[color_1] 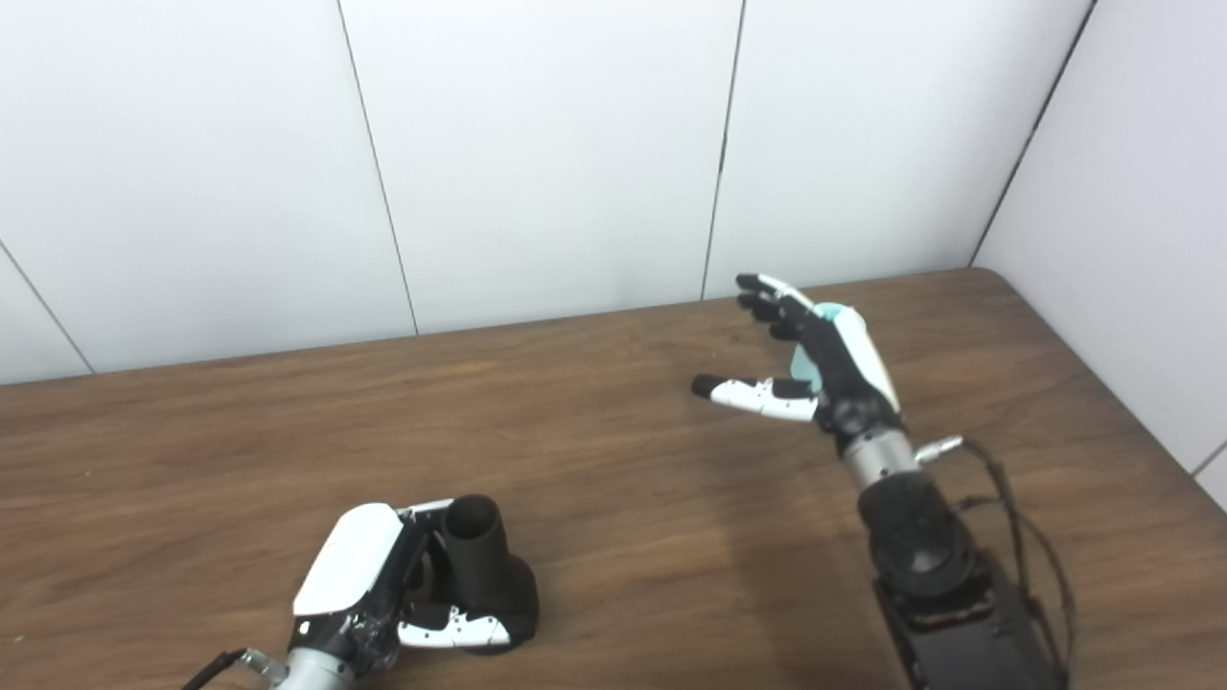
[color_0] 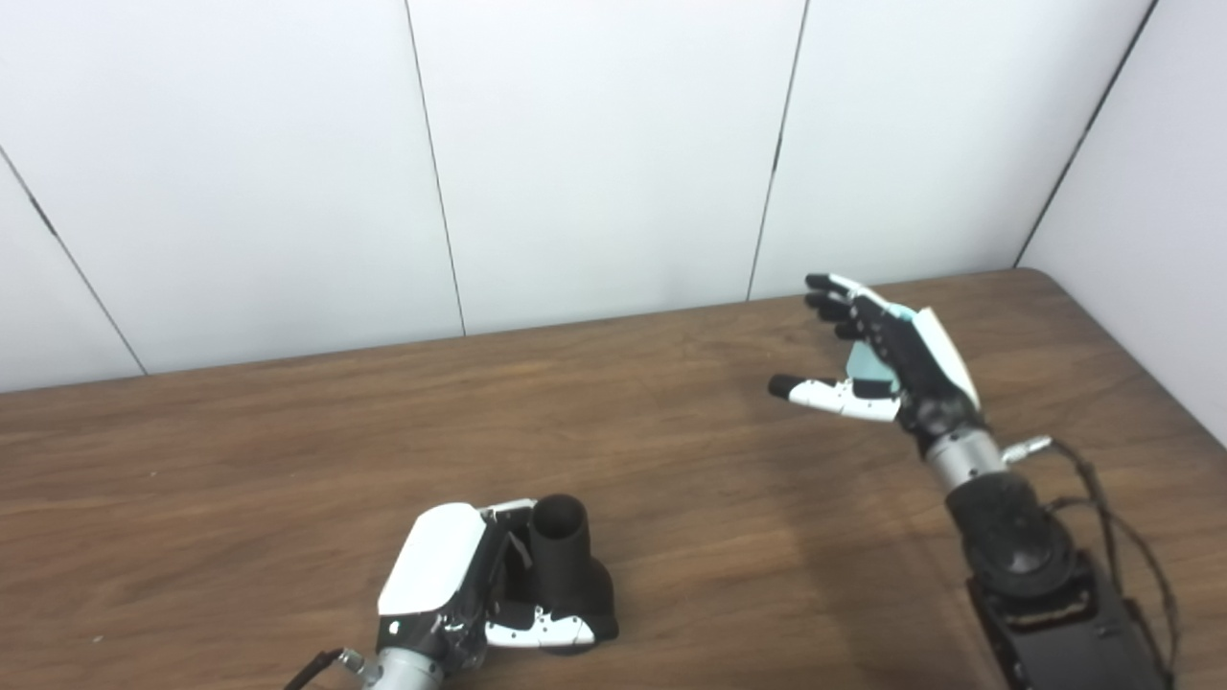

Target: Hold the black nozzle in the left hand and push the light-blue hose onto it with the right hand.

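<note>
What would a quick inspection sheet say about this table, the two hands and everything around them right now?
Surface: brown wooden table, bare wood over most of it.
Job's things: black nozzle upright, open mouth up, near the front edge. Light-blue hose mostly hidden behind the right hand; only a pale blue patch shows.
Clutter: nothing seen.
Hands: left hand wrapped around the nozzle. Right hand raised at the hose, fingers spread, thumb out; no closed grip seen.
Cables: black cable looping beside the right wrist; a short one at the left wrist.
Surroundings: white panelled wall behind the table and to the right.
</note>
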Tool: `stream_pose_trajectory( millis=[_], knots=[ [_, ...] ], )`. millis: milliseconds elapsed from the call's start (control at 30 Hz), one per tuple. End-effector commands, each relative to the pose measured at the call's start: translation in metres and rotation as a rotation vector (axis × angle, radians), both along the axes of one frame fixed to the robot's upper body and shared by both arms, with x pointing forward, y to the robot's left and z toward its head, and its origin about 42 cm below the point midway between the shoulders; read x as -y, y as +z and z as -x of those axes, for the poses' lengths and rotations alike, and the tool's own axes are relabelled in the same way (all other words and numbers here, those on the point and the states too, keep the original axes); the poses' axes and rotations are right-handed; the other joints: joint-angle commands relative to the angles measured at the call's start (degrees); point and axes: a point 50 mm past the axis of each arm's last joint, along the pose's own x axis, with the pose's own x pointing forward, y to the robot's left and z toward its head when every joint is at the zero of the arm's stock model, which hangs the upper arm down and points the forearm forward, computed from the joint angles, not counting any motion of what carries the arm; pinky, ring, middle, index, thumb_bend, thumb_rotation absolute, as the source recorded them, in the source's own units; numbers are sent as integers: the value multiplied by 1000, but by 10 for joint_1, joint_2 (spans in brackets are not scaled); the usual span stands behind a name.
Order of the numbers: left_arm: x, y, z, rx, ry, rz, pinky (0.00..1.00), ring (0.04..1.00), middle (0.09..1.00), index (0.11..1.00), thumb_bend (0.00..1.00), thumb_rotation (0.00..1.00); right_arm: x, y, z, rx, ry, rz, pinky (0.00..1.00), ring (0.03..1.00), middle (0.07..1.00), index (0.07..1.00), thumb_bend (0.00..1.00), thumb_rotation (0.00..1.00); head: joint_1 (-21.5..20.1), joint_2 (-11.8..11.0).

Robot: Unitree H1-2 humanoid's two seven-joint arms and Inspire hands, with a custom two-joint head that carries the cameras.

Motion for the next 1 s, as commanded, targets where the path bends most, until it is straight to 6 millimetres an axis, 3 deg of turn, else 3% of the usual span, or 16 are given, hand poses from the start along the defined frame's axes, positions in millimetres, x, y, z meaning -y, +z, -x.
stream_pose_trajectory(
  millis=[0,200,400,467,700,833,967],
  knots=[
    [-18,-40,17,-181,5,-98,365,375,441,520,498,0,7,37,-11,97,-5,126,701,804,821,841,668,226,-1,1],
    [-19,-42,16,-186,4,-95,359,371,438,522,497,0,31,68,-34,67,-11,544,787,845,833,822,709,160,0,2],
    [-20,-44,18,-203,14,-99,366,380,437,518,498,0,54,80,-58,-52,-40,742,893,915,859,814,847,196,5,3],
    [-20,-44,18,-203,15,-100,365,381,438,519,498,0,60,82,-64,-95,-56,776,937,947,880,829,874,231,6,3],
    [-22,-44,17,-203,18,-98,373,364,422,499,496,0,77,80,-84,-235,-80,795,949,965,896,859,962,311,7,3],
    [-24,-44,17,-196,15,-103,351,379,439,520,498,0,76,74,-89,-266,-76,747,903,943,891,855,998,371,5,5],
    [-24,-44,17,-207,12,-114,346,379,442,520,498,0,70,65,-92,-280,-64,705,811,897,882,854,1000,354,4,4]
  ],
)
